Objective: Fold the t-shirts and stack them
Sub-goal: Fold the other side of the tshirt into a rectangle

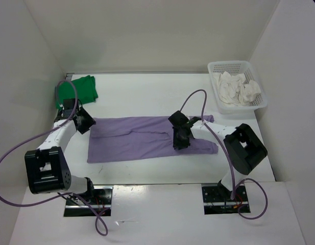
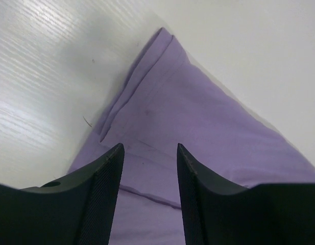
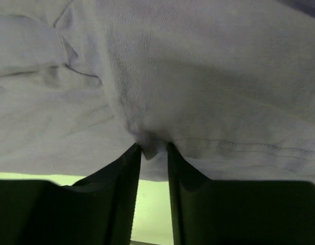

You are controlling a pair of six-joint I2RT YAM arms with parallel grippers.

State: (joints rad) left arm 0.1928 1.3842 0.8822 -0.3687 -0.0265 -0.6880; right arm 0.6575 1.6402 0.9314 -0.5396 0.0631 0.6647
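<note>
Clearly, the right gripper (image 3: pixel 153 153) has its jaws nipped nearly together on a small tuck of the purple t-shirt (image 1: pixel 137 138), close to that shirt's near hem and toward its right end. The cloth bunches between the fingertips. The left gripper (image 2: pixel 149 150) has its jaws apart with nothing between them, poised just above the purple t-shirt's left end, where a layered corner points away from it.

The step in hand looks like a fold of this shirt, which lies spread long and flat across the table (image 1: pixel 147 92). To do it well, the left gripper should probably come down on the edge that matches the right one's bite and take in every layer at that corner, not only the top one. The right pinch looks thin, so a slow, low lift seems wise, since a jerk could pull the cloth free. Both ends ought to rise together with the cloth held lightly taut between them, so the crease runs straight. The carried edge is best laid square on the far edge before either gripper lets go.

Beyond the purple t-shirt's left end lies the green t-shirt (image 1: pixel 78 91), already compact. Beyond its right end, the white t-shirt (image 1: pixel 236 91) sits crumpled in the basket (image 1: pixel 234 65).
</note>
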